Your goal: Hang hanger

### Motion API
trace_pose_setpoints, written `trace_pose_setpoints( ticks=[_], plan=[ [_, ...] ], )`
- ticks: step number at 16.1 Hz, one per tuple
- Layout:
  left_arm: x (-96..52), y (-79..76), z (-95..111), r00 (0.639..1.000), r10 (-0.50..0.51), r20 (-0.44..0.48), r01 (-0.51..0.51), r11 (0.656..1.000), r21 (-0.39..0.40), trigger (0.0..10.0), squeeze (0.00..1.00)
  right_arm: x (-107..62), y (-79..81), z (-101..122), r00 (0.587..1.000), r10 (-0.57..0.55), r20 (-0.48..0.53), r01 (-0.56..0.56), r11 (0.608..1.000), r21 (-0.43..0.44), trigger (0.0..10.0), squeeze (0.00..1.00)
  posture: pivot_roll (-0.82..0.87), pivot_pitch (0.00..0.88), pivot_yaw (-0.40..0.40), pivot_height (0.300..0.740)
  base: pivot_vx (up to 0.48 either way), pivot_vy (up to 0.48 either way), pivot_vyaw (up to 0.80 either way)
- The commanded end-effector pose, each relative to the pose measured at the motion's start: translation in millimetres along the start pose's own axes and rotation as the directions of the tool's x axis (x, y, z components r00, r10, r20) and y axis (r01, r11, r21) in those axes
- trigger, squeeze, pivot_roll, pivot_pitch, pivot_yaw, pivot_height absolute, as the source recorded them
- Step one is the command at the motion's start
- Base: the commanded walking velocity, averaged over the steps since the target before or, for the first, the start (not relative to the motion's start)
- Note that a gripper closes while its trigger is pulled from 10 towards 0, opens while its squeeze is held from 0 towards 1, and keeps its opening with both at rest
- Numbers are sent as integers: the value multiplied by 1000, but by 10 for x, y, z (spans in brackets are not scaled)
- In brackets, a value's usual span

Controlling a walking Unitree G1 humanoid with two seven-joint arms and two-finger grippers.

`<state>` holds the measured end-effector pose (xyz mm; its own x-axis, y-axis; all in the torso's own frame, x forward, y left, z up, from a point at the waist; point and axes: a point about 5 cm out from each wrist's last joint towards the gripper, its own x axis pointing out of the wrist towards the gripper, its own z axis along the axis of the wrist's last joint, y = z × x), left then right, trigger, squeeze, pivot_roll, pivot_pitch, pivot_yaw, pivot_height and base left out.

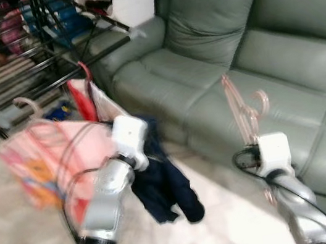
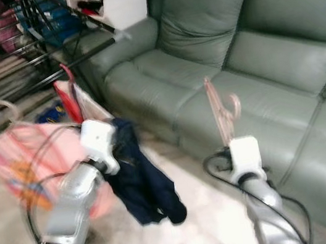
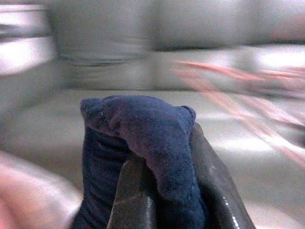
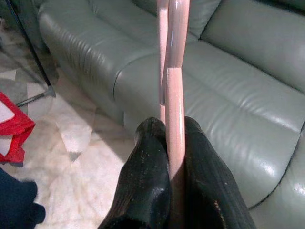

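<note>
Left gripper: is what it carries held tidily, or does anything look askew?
Askew. The left gripper pinches a dark blue garment by one bunched edge, the rest dangling crumpled. The right gripper holds the pink hanger upright and bare.

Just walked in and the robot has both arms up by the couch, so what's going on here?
The robot stands facing a grey-green leather sofa. Its right gripper is shut on a translucent pink plastic hanger, held upright over the seat. Its left gripper is shut on a dark navy garment, which dangles above the pale marble floor. A black metal drying rack stands off to the robot's left. The garment is not yet on the hanger.
</note>
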<state>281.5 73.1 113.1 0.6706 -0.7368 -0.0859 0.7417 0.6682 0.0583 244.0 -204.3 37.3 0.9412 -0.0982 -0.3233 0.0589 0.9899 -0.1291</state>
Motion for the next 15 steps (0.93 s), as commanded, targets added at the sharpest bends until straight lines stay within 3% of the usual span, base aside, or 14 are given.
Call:
trace_pose_setpoints(
  ticks=[1, 2, 3, 4, 5, 6, 7, 8, 10, 11, 14, 15],
  plan=[
    [-57, -250, -111, 907, -392, -156, 398, 917, 13, 10000, 0, 39, 2, 69, 1000, -6, 24, 6, 1000, 3, 10000, 0, -24, 0, 11, 740, 0, 0, 0],
    [-180, -252, -299, 793, -501, -346, 558, 826, 81, 10000, 0, 53, 8, 89, 1000, -6, 31, 6, 1000, 5, 10000, 0, -21, 0, 18, 740, 0, 0, 0],
    [-384, -5, -618, 598, -423, -681, 719, 658, 222, 10000, 0, 84, 17, 131, 999, -12, 45, 11, 1000, 9, 10000, 0, -22, 0, 35, 740, 0, 0, 0],
    [-405, 159, -698, 555, -312, -771, 747, 594, 298, 10000, 0, 97, 17, 147, 999, -15, 50, 14, 1000, 9, 10000, 0, -24, 0, 43, 740, 0, 0, 0],
    [-383, 463, -731, 539, -104, -836, 763, 479, 433, 10000, 0, 122, 23, 180, 998, -22, 59, 21, 1000, 14, 10000, 0, -34, 0, 61, 740, 0, 0, 0],
    [-183, 581, -574, 679, -11, -734, 632, 519, 576, 10000, 0, 127, 22, 199, 997, -31, 66, 29, 999, 20, 10000, 0, -40, 0, 65, 740, 0, 0, 0],
    [65, 644, -293, 832, 60, -552, 433, 553, 712, 10000, 0, 129, 14, 213, 997, -39, 73, 37, 999, 27, 10000, 0, -40, 0, 65, 740, 0, 0, 0],
    [162, 663, -112, 889, 71, -453, 328, 591, 736, 10000, 0, 126, 21, 208, 997, -38, 73, 36, 999, 28, 10000, 0, -37, 0, 61, 740, 0, 0, 0],
    [251, 694, 73, 942, 74, -329, 231, 569, 789, 10000, 0, 128, 77, 195, 998, -11, 69, 10, 1000, 18, 10000, 0, -27, 0, 51, 740, 0, 0, 0],
    [282, 702, 140, 961, 69, -266, 194, 517, 834, 10000, 0, 150, 114, 204, 998, 13, 65, -15, 1000, 26, 10000, 0, -27, 0, 51, 740, 0, 0, 0],
    [298, 718, 175, 979, 69, -193, 138, 475, 869, 10000, 0, 138, 213, 217, 985, 167, 41, -167, 986, 0, 10000, 0, -25, 0, 50, 740, 0, 0, 0],
    [304, 728, 189, 982, 75, -174, 122, 447, 886, 10000, 0, 122, 201, 209, 980, 195, 35, -195, 981, -17, 10000, 0, -25, 0, 50, 740, 0, 0, 0]
  ],
)
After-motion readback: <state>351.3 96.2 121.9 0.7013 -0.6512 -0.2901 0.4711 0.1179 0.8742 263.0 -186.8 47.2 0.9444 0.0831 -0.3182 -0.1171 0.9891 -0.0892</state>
